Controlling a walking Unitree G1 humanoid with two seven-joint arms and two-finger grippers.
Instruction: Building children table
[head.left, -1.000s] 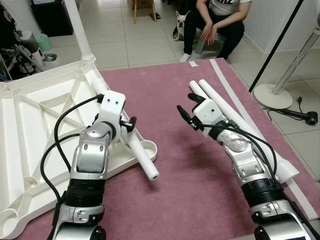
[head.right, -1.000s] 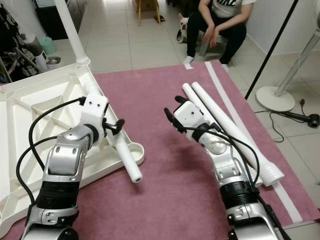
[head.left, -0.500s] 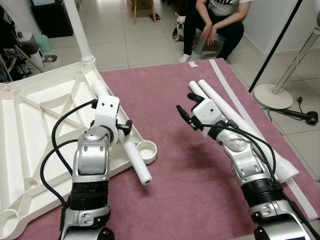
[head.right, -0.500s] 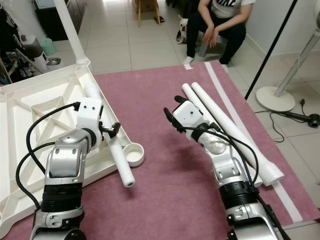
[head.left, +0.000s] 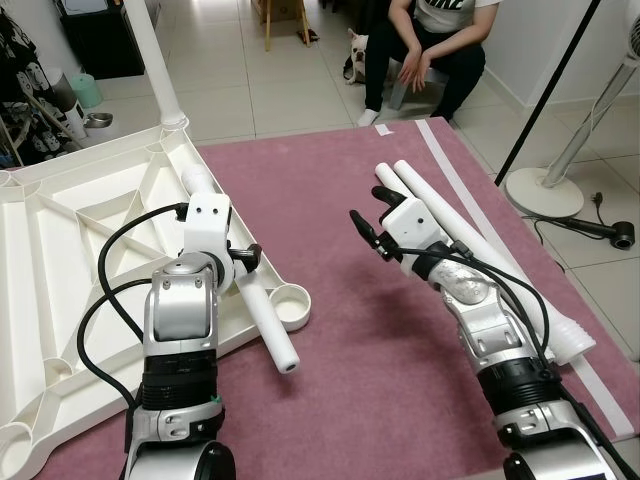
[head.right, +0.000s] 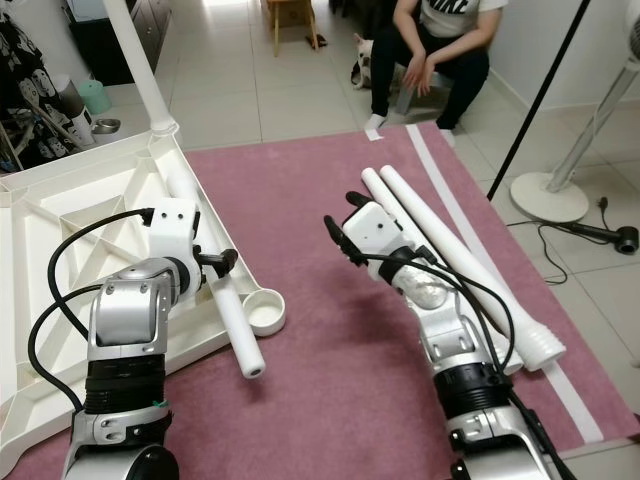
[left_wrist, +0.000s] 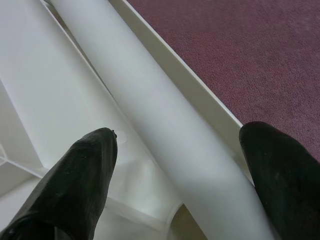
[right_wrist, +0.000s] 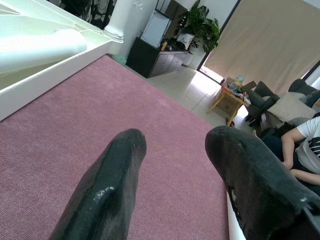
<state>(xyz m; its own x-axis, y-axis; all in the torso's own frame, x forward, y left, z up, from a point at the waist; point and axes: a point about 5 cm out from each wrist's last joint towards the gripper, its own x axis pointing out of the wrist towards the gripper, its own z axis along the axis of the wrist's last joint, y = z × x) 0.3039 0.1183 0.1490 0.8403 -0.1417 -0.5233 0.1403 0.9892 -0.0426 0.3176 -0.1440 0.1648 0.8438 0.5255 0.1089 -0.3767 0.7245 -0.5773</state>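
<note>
— What is lying on the work table here?

— A mauve cloth (head.left: 340, 190) is covering a work table (head.left: 260, 80), and an upturned white children's table top (head.left: 70, 250) is resting on the cloth's left part, with one leg (head.left: 155, 60) standing up at its far corner. A person (head.left: 425, 50) is sitting at the far side with a small dog (head.left: 356, 52) beside them; a fan stand (head.left: 560, 170) is standing on the right.

— And the left arm?

— The left gripper (left_wrist: 185, 165) is reaching over the table top's right edge, its fingers (left_wrist: 75, 180) spread on either side of a white table leg (head.left: 250, 290) that is lying along that edge, its near end beside a round socket (head.left: 288, 305).

— The right one?

— The right gripper (head.left: 368, 212) is hovering over the cloth, fingers (right_wrist: 105, 185) parted and holding nothing. Two more white legs (head.left: 470, 240) are lying just right of it, side by side.
</note>
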